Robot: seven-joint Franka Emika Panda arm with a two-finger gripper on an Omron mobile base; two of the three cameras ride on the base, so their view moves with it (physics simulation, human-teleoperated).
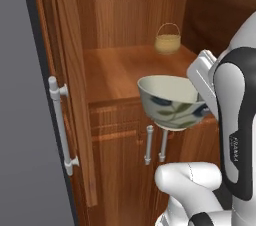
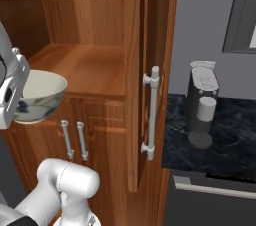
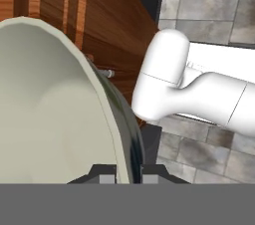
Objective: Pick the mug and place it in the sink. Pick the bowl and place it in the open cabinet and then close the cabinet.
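At about 3 o'clock in the left base view, the gripper [image 3: 128, 171] is clamped on the rim of the bowl [image 1: 172, 101]. It probably holds the bowl level before the cabinet [image 1: 125, 70] shelf, ready for placing inside.

Robot arm [image 1: 235, 120]: glossy white rounded shells joined by dark grey bands at the joints; one upper link carries small grey lettering on its side. Pincer [image 3: 128, 174]: two small dark fingertips with pale grey pads.
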